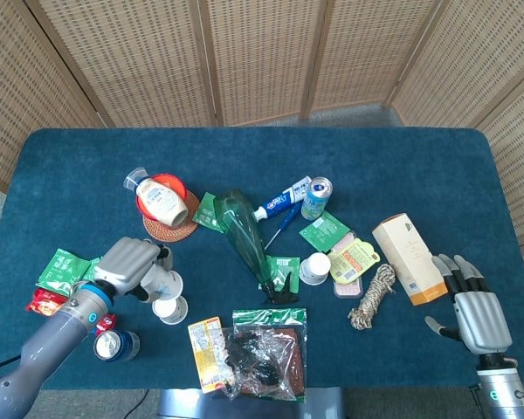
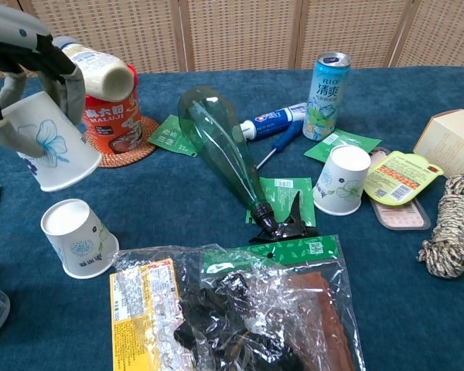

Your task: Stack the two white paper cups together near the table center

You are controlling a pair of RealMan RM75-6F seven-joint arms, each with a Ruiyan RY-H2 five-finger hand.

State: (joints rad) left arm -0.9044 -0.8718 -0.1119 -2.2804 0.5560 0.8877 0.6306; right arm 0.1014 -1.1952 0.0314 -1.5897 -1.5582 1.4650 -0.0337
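I am holding one paper cup [image 2: 50,151] in my left hand [image 1: 133,266], fingers [image 2: 66,77] clamped round its wall, tilted mouth-down in the air just above the second cup [image 2: 77,238], which is sitting upside down on the blue tabletop [image 1: 402,166], left of centre beside the snack bag [image 2: 232,309]. I am judging these cups as light, thin and easily crushed, so I am gripping mid-wall gently. My right hand [image 1: 480,316] is resting with fingers apart, holding nothing.
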